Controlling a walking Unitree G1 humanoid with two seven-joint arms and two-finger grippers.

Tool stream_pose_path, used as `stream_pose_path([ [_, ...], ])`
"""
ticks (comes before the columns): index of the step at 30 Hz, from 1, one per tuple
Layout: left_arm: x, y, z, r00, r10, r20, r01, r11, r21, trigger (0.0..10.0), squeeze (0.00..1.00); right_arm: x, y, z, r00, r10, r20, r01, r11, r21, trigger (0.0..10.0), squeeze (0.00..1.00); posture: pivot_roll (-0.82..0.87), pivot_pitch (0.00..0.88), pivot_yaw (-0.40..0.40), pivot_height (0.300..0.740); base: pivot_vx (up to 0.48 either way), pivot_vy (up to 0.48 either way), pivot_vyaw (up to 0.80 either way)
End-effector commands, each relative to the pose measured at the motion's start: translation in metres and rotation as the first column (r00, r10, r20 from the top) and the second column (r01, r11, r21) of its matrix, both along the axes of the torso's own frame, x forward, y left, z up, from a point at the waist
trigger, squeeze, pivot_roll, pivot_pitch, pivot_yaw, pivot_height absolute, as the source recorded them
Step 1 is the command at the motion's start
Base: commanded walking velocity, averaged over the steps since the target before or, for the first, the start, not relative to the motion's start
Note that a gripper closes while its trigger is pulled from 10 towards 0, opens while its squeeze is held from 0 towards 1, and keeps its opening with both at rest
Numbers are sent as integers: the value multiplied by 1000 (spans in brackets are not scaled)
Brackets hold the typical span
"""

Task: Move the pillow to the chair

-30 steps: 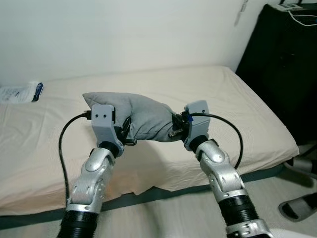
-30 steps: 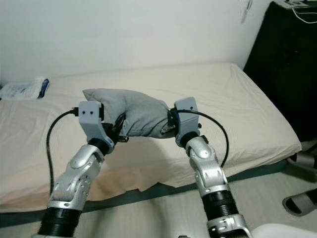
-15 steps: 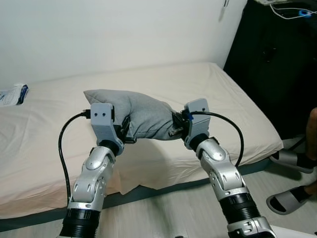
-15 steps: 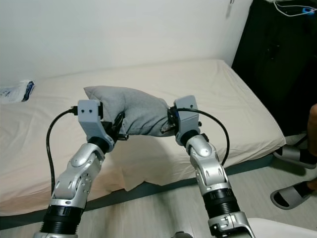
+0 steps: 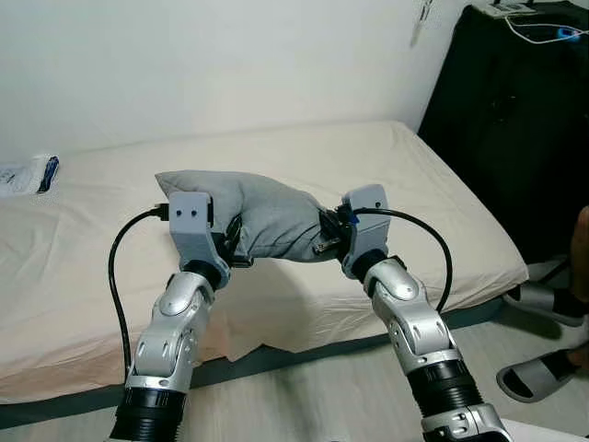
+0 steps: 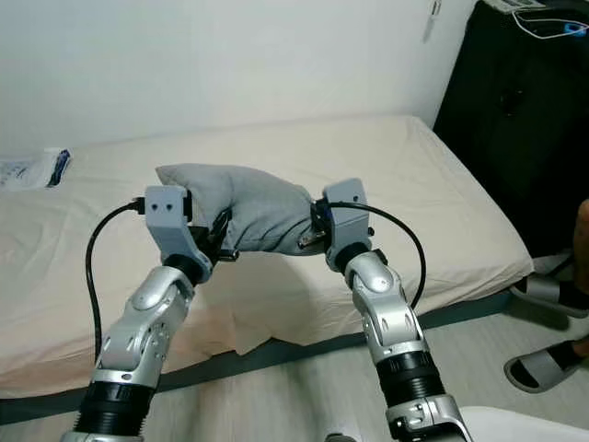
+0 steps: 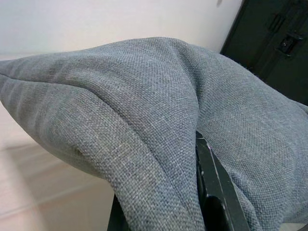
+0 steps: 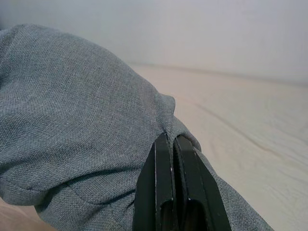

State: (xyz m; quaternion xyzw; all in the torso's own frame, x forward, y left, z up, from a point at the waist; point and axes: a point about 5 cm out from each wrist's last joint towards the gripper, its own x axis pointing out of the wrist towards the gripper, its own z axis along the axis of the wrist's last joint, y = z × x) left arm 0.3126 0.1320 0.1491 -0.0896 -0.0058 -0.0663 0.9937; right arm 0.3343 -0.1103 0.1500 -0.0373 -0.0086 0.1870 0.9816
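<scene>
A grey fabric pillow hangs in the air above the bed, held between my two arms. My left gripper is shut on the pillow's left end; its black fingers show under folds of grey cloth. On the pillow's right end my right gripper is shut, its fingers pressed together on a pinch of the fabric. Most of both grippers' fingers are hidden by the pillow in the head views.
The bed with a beige sheet lies ahead, its front edge just beyond my arms. A small white and blue packet lies at its far left. A black cabinet stands at the right. A person's feet in slippers are on the floor beside it.
The camera view has swung slightly, first rightward, then a little back. The pillow stays gripped between both grippers in the same pose. More of the person's foot and slippers came into view at the right.
</scene>
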Motion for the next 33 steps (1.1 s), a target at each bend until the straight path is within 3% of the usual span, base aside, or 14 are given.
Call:
stream_pose_path([
  [1, 1, 18, 12, 994, 81, 74, -83, 996, 27, 10000, 0, 0, -11, 1, 999, -44, 20, 44, 999, 2, 10000, 0, 1, 68, 10, 740, 0, 0, 0],
  [33, 1, 17, 9, 995, 82, 58, -83, 997, 5, 10000, 0, 0, -11, 0, 999, -51, 18, 51, 999, 5, 10000, 0, 0, 79, 7, 740, 0, 0, 0],
])
